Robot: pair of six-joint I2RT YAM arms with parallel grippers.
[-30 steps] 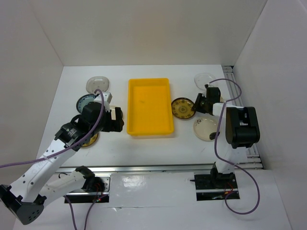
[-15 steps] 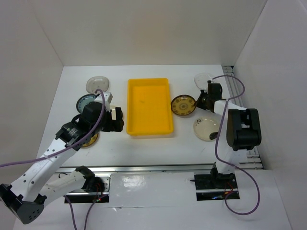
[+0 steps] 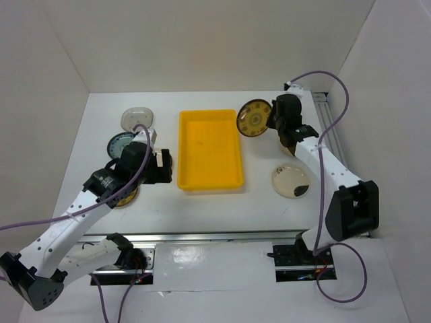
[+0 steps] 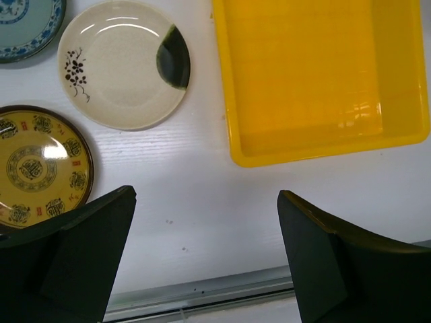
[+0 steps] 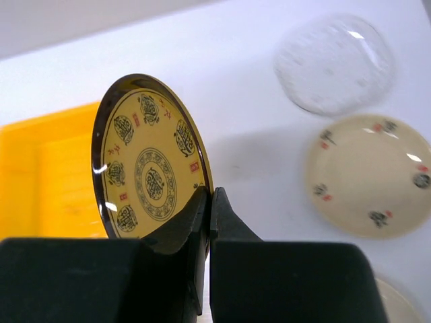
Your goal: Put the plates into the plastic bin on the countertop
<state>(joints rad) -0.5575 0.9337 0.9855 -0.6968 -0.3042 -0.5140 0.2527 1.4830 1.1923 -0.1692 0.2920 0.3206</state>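
The yellow plastic bin [image 3: 210,149] lies mid-countertop and holds nothing; it also shows in the left wrist view [image 4: 316,74]. My right gripper [image 3: 267,121] is shut on the rim of a yellow-brown patterned plate [image 3: 254,118], held on edge in the air by the bin's far right corner; the wrist view shows the grip [image 5: 209,195] on this plate [image 5: 148,161]. My left gripper [image 3: 163,168] is open and empty beside the bin's left wall, jaws wide [image 4: 205,256]. Under it lie a cream plate with a dark patch [image 4: 124,64], a teal plate [image 4: 20,20] and a second yellow-brown plate [image 4: 37,168].
A pale plate [image 3: 137,119] lies far left. A cream plate with a dark spot [image 3: 291,182] lies right of the bin. A clear glass plate [image 5: 335,64] and a cream plate with small marks [image 5: 369,175] lie below my right gripper. White walls bound the countertop [image 3: 209,205].
My right gripper has lifted the yellow-brown plate off the countertop and carried it up and away, towards the bin's far right corner. The left arm has barely moved.
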